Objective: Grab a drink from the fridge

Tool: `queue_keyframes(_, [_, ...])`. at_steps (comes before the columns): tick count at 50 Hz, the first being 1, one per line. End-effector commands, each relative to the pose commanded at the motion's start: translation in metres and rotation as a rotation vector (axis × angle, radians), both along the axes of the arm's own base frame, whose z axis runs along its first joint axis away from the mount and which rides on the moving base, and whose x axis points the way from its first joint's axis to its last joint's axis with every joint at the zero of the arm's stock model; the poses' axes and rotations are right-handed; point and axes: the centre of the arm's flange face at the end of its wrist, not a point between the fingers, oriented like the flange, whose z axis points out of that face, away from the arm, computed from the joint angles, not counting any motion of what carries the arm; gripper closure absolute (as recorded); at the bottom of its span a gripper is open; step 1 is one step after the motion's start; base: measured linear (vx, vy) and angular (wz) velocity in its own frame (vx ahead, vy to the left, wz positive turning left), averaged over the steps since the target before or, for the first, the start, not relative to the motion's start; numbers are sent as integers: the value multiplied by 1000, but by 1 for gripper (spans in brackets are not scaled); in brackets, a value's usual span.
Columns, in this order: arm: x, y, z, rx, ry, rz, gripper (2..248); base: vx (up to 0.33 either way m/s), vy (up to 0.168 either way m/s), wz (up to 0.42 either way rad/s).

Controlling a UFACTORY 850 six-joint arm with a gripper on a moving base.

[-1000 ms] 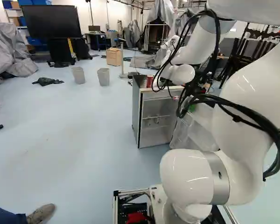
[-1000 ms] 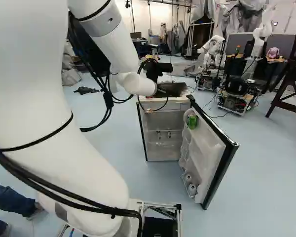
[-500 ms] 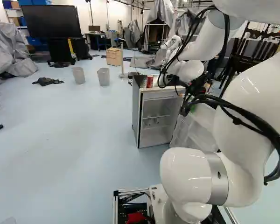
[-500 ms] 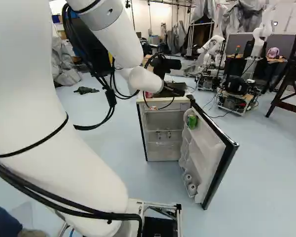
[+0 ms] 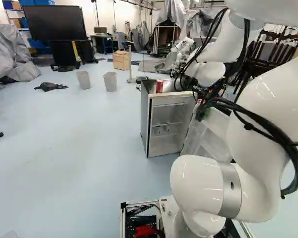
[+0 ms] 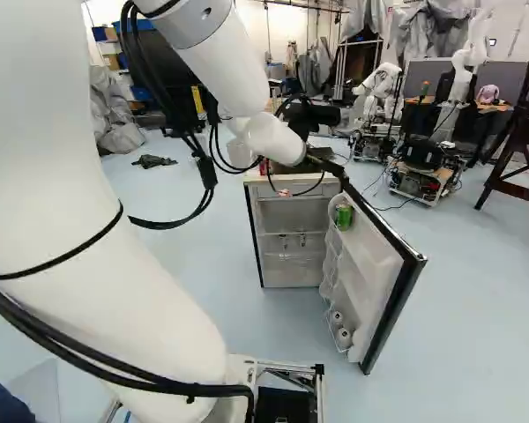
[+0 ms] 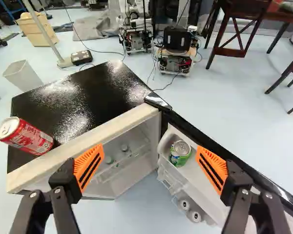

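A black gripper (image 6: 323, 162), its fingers spread wide, hangs over an open fridge (image 7: 68, 105). A green can (image 7: 179, 152) sits in the door's (image 6: 390, 286) upper shelf, near its hinge edge; a red can (image 7: 30, 139) stands by the top's front left corner.

Robotics lab, another robot (image 6: 383, 92) on a wheeled cart (image 6: 423, 172), draped equipment (image 6: 436, 31), big screen (image 5: 54, 23)

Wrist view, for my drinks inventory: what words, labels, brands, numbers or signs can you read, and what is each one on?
No text can be quoted with certainty.
Red can, lying on the fridge top: pale lettering, too small to read.
Green can, in the door: printed, too small to read.
Pale round ends, lower in the door: no readable print.
Elsewhere: nothing readable.
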Motion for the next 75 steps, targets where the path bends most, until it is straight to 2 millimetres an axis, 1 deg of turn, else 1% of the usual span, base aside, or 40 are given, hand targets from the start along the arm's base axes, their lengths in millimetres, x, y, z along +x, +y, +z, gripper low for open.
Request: queue_keyframes(75, [-11, -119, -9, 75, 80, -206, 3, 0, 0, 0])
